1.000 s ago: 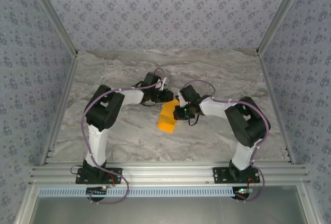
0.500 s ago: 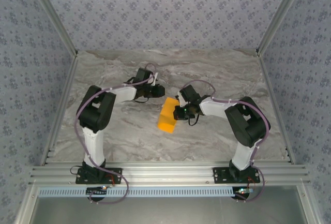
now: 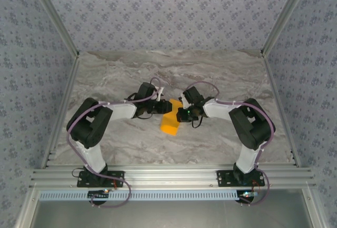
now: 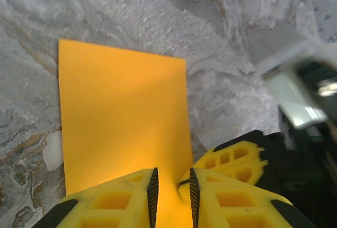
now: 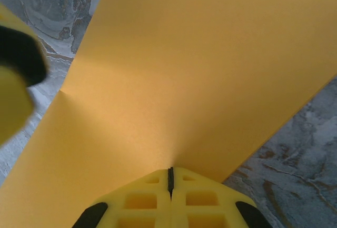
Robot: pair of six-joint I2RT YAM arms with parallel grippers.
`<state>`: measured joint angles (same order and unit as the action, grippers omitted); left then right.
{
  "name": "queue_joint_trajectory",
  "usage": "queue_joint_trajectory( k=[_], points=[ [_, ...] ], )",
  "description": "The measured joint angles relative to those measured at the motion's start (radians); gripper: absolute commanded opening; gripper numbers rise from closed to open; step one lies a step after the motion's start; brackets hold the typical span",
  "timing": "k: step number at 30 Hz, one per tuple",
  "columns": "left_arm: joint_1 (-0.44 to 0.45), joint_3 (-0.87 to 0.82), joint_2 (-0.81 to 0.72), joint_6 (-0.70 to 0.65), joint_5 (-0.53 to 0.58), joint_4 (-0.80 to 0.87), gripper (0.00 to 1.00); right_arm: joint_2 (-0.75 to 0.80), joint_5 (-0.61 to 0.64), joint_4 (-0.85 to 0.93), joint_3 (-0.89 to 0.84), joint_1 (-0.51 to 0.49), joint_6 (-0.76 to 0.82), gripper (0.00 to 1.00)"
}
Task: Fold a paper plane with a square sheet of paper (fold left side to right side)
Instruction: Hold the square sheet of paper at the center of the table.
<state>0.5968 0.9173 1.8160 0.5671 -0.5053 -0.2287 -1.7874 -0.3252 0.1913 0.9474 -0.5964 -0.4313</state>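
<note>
**A:** Left gripper (image 4: pixel 172 171) sits at the left edge of the square sheet of paper (image 3: pixel 169 121), toward its far end. Its jaws are a thin slit apart and orange shows through the slit. It doesn't read as a clamp to me, more like it's open and low over the sheet.

**B:** Agreed. The sheet is mid-table (image 3: pixel 226 75), right between the two grippers. From above it looks like a narrow strip running near to far and tilted a bit, not a full square. Then the right gripper (image 5: pixel 170 169) has its fingers pressed tight together with paper coming straight out of the seam. So it's pinching the sheet on the right side. In the right wrist view the paper bows up off the marble with a soft bend in it, so it isn't lying flat.

**A:** So which step is this?

**B:** My guess is the left-over-to-right fold itself. The halves look brought together, but the crease isn't pressed in yet. There's no dart shape anywhere, so it's early in the task.

**A:** And next?

**B:** I'd say the right side has to lay its edge down square on the lower layer. Meanwhile the left comes down and pins or rubs along the fold. Thin paper on smooth marble probably slides, so press first and let go second.
</note>
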Motion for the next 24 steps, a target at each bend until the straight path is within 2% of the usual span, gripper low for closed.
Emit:
queue_joint_trajectory(
  k=[18, 24],
  points=[
    [0.028, -0.002, 0.065, -0.009, 0.006, 0.019, 0.24, 0.018, -0.005, 0.005, -0.005, 0.004, 0.007, 0.03],
    [0.032, -0.014, 0.064, -0.008, 0.015, 0.0, 0.24, 0.106, -0.061, 0.026, -0.022, 0.091, 0.006, 0.04]
  ],
)
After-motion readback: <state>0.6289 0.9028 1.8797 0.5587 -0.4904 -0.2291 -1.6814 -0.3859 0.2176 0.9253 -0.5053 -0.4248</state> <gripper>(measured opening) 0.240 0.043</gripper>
